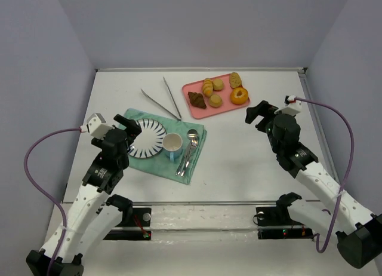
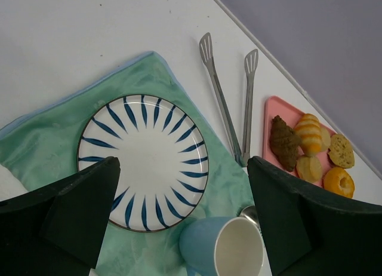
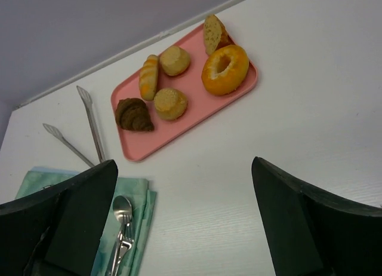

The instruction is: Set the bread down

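On flat pink tray [image 3: 197, 106], round domed bread [image 3: 171, 103]

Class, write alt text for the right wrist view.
A pink tray holds an orange donut, a dark croissant, two round buns, a striped roll and a bread slice. Metal tongs lie beside it; the open right tool frames the foreground.

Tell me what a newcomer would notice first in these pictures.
The pink rectangular tray at the table's far side, right of centre, draws the eye, with its orange ring-shaped donut, dark brown croissant and small round golden bun. Next comes the white plate with blue radiating stripes on a green cloth to the near left, a pale blue cup beside it.
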{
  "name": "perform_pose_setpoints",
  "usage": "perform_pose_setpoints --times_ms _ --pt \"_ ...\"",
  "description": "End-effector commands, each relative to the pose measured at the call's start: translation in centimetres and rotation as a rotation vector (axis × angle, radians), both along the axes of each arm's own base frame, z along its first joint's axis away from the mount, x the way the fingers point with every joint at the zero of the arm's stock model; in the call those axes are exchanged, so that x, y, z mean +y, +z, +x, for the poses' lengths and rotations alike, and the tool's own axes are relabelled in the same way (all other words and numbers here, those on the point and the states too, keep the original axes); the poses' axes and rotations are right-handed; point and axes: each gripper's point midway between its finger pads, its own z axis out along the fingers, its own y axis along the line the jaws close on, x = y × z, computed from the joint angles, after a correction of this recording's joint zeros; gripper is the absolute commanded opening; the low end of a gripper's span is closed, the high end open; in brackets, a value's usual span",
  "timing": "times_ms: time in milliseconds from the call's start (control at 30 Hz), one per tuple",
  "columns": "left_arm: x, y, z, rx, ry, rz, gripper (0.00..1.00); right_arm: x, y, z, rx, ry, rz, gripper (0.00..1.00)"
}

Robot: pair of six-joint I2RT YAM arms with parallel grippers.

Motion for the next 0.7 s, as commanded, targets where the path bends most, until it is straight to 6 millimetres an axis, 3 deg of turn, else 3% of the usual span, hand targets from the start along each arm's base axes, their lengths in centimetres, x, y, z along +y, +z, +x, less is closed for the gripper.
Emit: perform_pose_setpoints --times_ms 0,200,333,500,533,567,600,667 --pt "0.4 0.8 0.2 -0.04 0.023 -0.003 0.99 -0.1 0.2 0.0 -0.002 -0.003 -0.019 1.0" --pt "0.5 0.7 0.1 -0.042 0.024 -0.004 0.99 0.1 -0.7 0.0 0.016 0.007 -0.032 1.0" --pt "0.5 0.6 0.1 -0.035 0.024 -0.002 0.99 1.6 -1.0 0.7 0.037 0.101 -0.109 1.0" --pt "0.2 0.4 0.3 -0.022 0.012 0.003 0.99 9.1 -0.3 2.9 0.043 0.436 -0.178 1.0" --pt "0.2 0.2 0.3 -0.02 0.014 0.005 0.99 10.6 -0.4 3.3 0.047 0.488 -0.204 1.0" --pt "0.2 0.2 0.5 -0.023 0.016 0.003 0.99 12.3 -3.0 4.5 0.108 0.526 -0.253 1.0" --pt "0.2 0.2 0.5 -0.026 0.015 0.002 0.99 14.0 -1.2 5.8 0.061 0.558 -0.3 1.0" --pt "0.1 0.3 0.5 -0.025 0.015 0.002 0.99 17.6 -2.2 6.7 0.082 0.65 -0.355 1.0"
